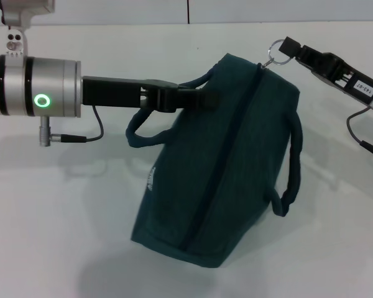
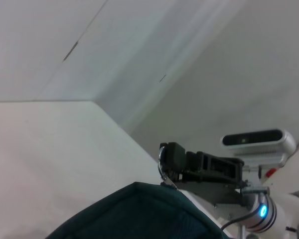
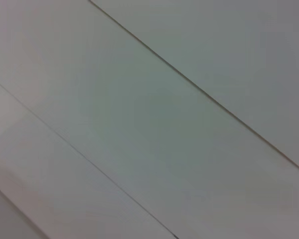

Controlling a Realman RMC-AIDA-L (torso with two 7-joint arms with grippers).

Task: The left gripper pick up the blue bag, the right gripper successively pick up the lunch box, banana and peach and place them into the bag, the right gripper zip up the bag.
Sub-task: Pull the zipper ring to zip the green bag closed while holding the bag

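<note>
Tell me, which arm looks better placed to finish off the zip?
The right. Its gripper is at the zipper ring on the blue bag's far top corner, while the left gripper is busy holding the bag's side.

Blue bag (image 1: 217,167): one, teal-blue fabric. Carry handles (image 1: 290,174): two, one per side. Zipper (image 1: 221,161): one, running along top. Metal pull ring (image 1: 276,47): one. Grippers: two, left gripper (image 1: 202,98), right gripper (image 1: 288,45). Table (image 1: 56,205): one, white.

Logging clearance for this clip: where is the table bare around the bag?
Bare table lies below the left gripper and right of the blue bag. The far end is crowded: the right gripper is at the zipper ring.
</note>
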